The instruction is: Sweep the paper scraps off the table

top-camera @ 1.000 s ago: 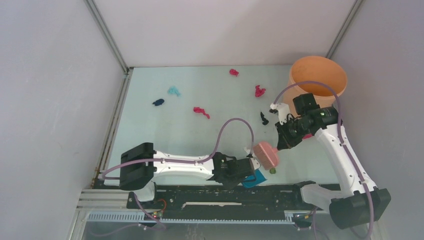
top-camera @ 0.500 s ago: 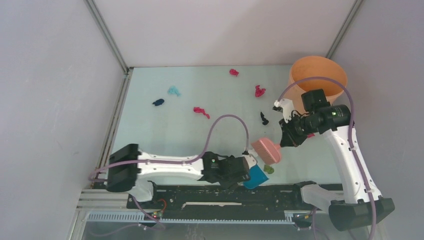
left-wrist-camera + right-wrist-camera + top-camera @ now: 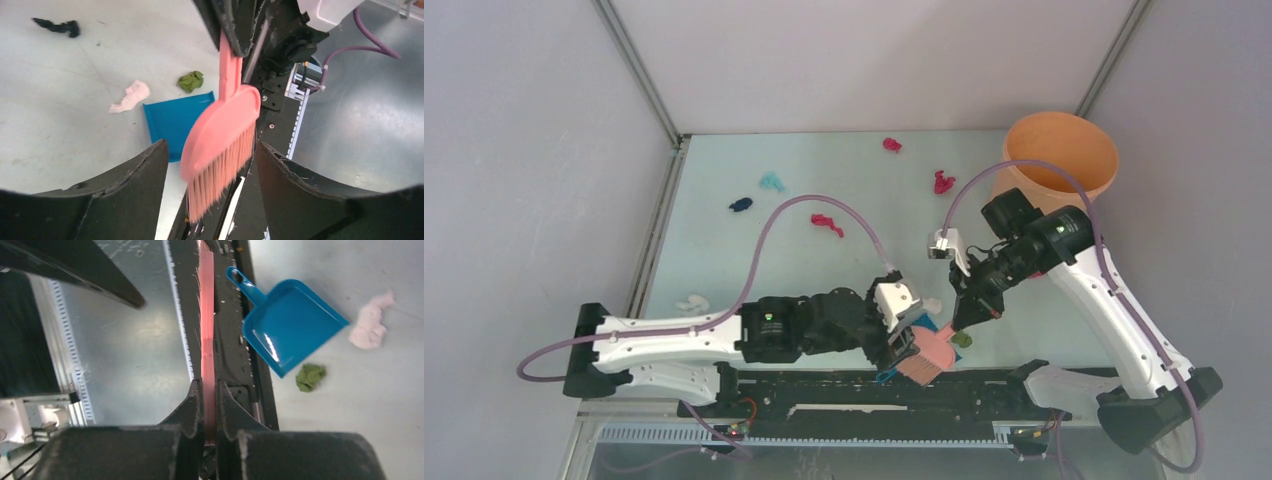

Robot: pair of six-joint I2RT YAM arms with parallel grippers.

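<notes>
Sweeping looked barely begun: the pan (image 3: 290, 335) lay bare at the near edge, right of centre, and all scraps (image 3: 827, 223) in view lay loose on the table (image 3: 724, 260). The right gripper (image 3: 209, 385) was clamped on the brush (image 3: 220, 130) handle, with the bristles over the black rail past the near edge. The left gripper (image 3: 210, 147) had its fingers wide apart, gripping nothing.

I counted 10 scraps:
- 3 magenta toward the far edge
- 1 magenta scrap at the right, partly under the right arm
- 1 teal scrap (image 3: 772, 181) and 1 navy scrap (image 3: 741, 204) toward the far-left corner
- 1 white scrap (image 3: 691, 300) by the left edge
- 1 green scrap (image 3: 191, 81) and 1 pale scrap (image 3: 131, 96) just beside the pan mouth
- 1 dark scrap (image 3: 57, 26) further in, seen only from the left wrist

There were also 1 brush, 1 pan and 1 bucket (image 3: 1061, 117), which stood at the far-right corner. By my judgement, all 10 remained to be swept.
</notes>
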